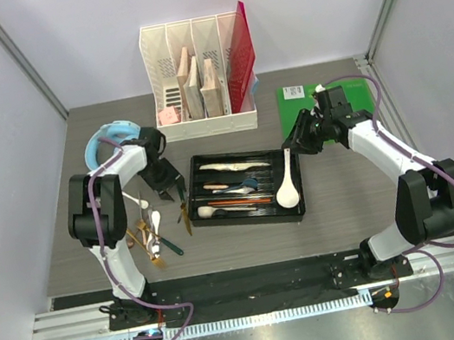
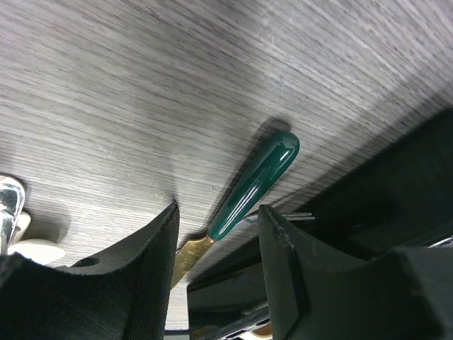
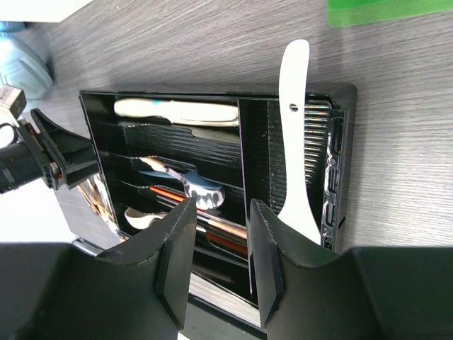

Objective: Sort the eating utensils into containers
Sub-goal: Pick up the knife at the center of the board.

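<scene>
**Q:** What could have gone wrong at this stage?

**A:** The green-handled utensil (image 2: pixel 256 180) lay flat on the surface, just beside the left wall of the black tray (image 1: pixel 249 221). One finger of the left gripper (image 2: pixel 219 221) stood over that wall. On descent it would probably have struck the tray and shifted it. The handle is glossy and tapered, so a pinch near its rounded end might have squeezed it out sideways.

**Q:** Where was the utensil relative to the gripper?

**A:** It lay below and between the parted jaws, which did not touch it. Its gold shaft ran under the gripper and its green end pointed away.

**Q:** And the other arm?

**A:** The right gripper (image 3: pixel 221 205) hung with its jaws apart and empty above the tray's right end. The white soup spoon (image 3: pixel 294 142) lay there in the crosswise compartment, with its handle overhanging the far rim.
</scene>
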You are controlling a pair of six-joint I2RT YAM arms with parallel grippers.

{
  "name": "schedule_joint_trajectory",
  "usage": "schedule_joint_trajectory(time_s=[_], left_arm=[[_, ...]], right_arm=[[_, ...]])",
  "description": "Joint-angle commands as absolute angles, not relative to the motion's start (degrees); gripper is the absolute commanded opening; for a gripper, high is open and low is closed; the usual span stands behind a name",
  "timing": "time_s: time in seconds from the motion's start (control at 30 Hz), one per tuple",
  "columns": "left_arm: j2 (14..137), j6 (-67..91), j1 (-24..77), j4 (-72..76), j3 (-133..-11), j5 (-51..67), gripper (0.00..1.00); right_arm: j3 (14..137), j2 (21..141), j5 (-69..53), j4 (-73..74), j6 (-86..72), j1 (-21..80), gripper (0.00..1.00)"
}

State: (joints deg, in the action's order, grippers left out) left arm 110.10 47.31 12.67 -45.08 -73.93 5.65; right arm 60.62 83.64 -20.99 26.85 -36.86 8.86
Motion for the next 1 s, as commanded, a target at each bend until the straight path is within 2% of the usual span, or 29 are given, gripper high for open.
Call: schedule_joint_trajectory(time_s=[0.0,0.27,0.37,0.4,0.47,0.5,0.7,0.97], left_arm=[[113.29,46.49,13.45,-47.55,-71.28,3.87,0.49],[115.49,45.35,13.54,-50.62,-72.68,4.22,0.43],[115.66,45.26,13.97,-52.38,-74.35,4.83,0.29],[115.58,45.18,14.06,-52.90,-74.53,4.83,0.19],[115.40,45.00,14.06,-52.82,-74.45,4.75,0.14],[115.49,44.74,13.98,-53.00,-74.18,4.75,0.05],[114.61,44.39,14.06,-53.52,-72.07,5.01,0.00],[109.61,44.30,13.97,-59.23,-73.82,3.87,0.00]], right_arm=[[62.31,83.14,-21.88,24.26,-38.14,8.52,0.42],[61.70,83.85,-23.46,23.73,-38.50,7.47,0.41],[61.61,84.90,-24.78,21.98,-39.99,6.60,0.41],[61.52,84.99,-25.48,21.28,-40.34,6.33,0.41],[61.17,85.08,-25.49,19.61,-41.13,6.15,0.42],[61.08,85.08,-25.66,19.16,-41.31,6.15,0.41],[60.47,85.78,-26.45,18.54,-42.10,6.15,0.41],[59.50,86.40,-26.81,18.37,-42.10,6.07,0.41]])
